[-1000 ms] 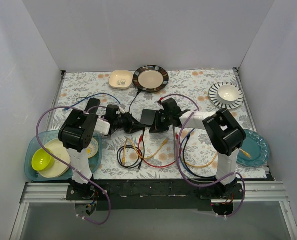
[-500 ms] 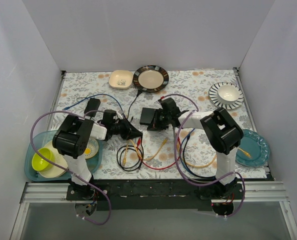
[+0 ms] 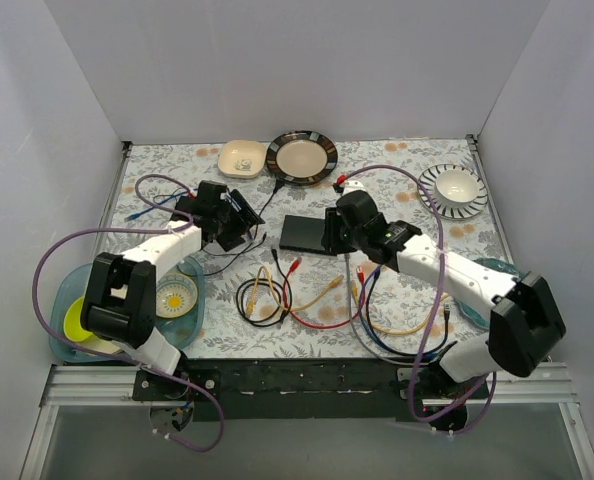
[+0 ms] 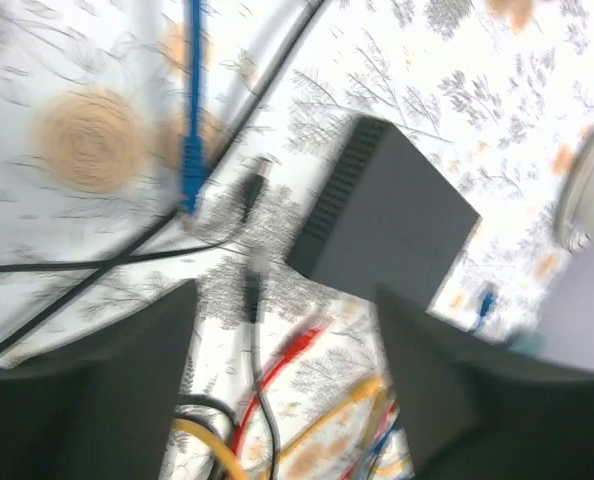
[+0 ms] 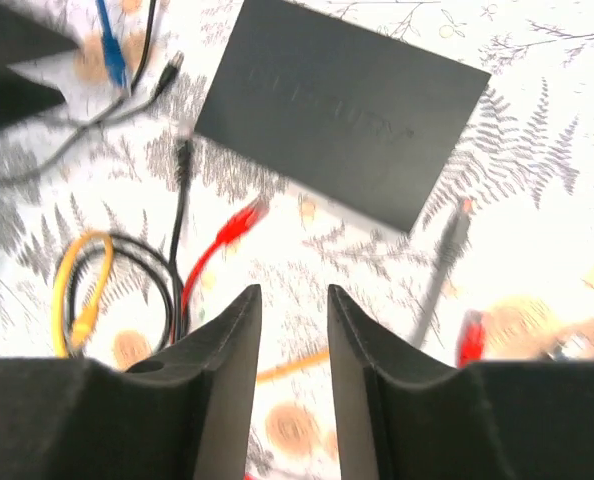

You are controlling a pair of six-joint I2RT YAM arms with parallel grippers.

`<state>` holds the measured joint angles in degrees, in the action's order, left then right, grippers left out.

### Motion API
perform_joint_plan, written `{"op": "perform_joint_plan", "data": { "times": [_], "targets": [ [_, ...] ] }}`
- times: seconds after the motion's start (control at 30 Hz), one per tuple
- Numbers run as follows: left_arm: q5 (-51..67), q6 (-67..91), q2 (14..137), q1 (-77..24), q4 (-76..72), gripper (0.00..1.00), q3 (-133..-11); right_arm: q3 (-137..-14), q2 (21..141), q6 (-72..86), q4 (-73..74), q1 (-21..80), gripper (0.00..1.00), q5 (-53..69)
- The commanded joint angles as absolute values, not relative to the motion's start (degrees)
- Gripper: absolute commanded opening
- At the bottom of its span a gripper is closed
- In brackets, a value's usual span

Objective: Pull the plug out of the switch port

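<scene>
The switch (image 3: 304, 233) is a flat dark grey box lying on the flowered cloth between my two grippers. It also shows in the left wrist view (image 4: 387, 215) and the right wrist view (image 5: 342, 120). A black plug (image 5: 184, 155) on a black cable lies loose on the cloth, apart from the switch (image 4: 252, 295). No cable sits in the switch edges that show. My left gripper (image 3: 245, 230) hovers left of the switch, jaws wide open and empty (image 4: 287, 295). At the switch's right end, my right gripper (image 3: 329, 237) is open with nothing between its fingers (image 5: 292, 292).
Loose red (image 5: 239, 222), grey (image 5: 455, 235), blue (image 4: 190, 180) and yellow (image 3: 322, 293) cable ends tangle in front of the switch. Bowls and plates (image 3: 301, 157) line the back. A teal tray (image 3: 67, 345) sits at left, a teal plate (image 3: 512, 295) at right.
The left gripper let go of the black cable, opened wide and rose up and slightly to the left. The right gripper opened and came off the switch; its arm swung out to the right.
</scene>
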<state>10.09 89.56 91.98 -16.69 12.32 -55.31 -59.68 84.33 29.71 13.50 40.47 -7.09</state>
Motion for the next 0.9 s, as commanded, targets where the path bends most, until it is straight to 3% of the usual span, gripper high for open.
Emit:
{"op": "perform_joint_plan", "data": {
  "times": [0.0, 0.13, 0.17, 0.2, 0.23, 0.37, 0.5, 0.67, 0.77, 0.8, 0.87],
  "targets": [
    [-5.4, 92.9, 86.1, -16.4, 24.8, 0.97, -57.2, -61.1, 78.0, 21.4, 25.6, 46.8, 0.42, -22.7],
    [-5.2, 94.2, 83.2, -16.3, 25.7, 0.98, -56.9, -58.4, 71.7, 24.7, 31.5, 49.4, 0.45, -31.0],
    [-4.7, 94.4, 83.4, -16.3, 26.4, 0.98, -57.2, -56.0, 70.2, 26.4, 31.8, 49.4, 0.47, -31.7],
    [-4.4, 94.7, 83.4, -16.3, 28.1, 0.98, -57.7, -54.7, 68.7, 28.5, 32.3, 49.4, 0.58, -32.3],
    [-4.2, 94.8, 83.4, -16.3, 28.7, 0.98, -57.9, -52.8, 65.1, 30.0, 32.1, 49.4, 0.63, -32.6],
    [-3.1, 95.9, 79.9, -16.3, 28.6, 0.98, -54.5, -42.9, 53.8, 34.3, 27.1, 49.2, 0.67, -30.5],
    [-3.3, 98.6, 70.2, -16.5, 25.9, 0.98, -47.0, -34.6, 45.4, 34.5, 23.4, 48.2, 0.63, -27.2],
    [-0.3, 99.6, 63.6, -17.8, 24.8, 0.98, -42.0, -33.2, 45.5, 38.7, 24.3, 44.7, 0.56, -24.3],
    [1.5, 98.2, 64.0, -18.7, 24.9, 0.98, -41.9, -32.1, 47.0, 42.3, 23.5, 42.8, 0.49, -24.7],
    [1.1, 97.7, 64.5, -19.4, 24.8, 0.98, -42.1, -31.8, 47.6, 43.1, 23.3, 41.9, 0.4, -24.8],
    [-2.1, 96.7, 66.7, -22.8, 25.1, 0.97, -43.5, -31.6, 50.6, 44.9, 23.9, 37.7, 0.33, -21.8]
  ]
}}
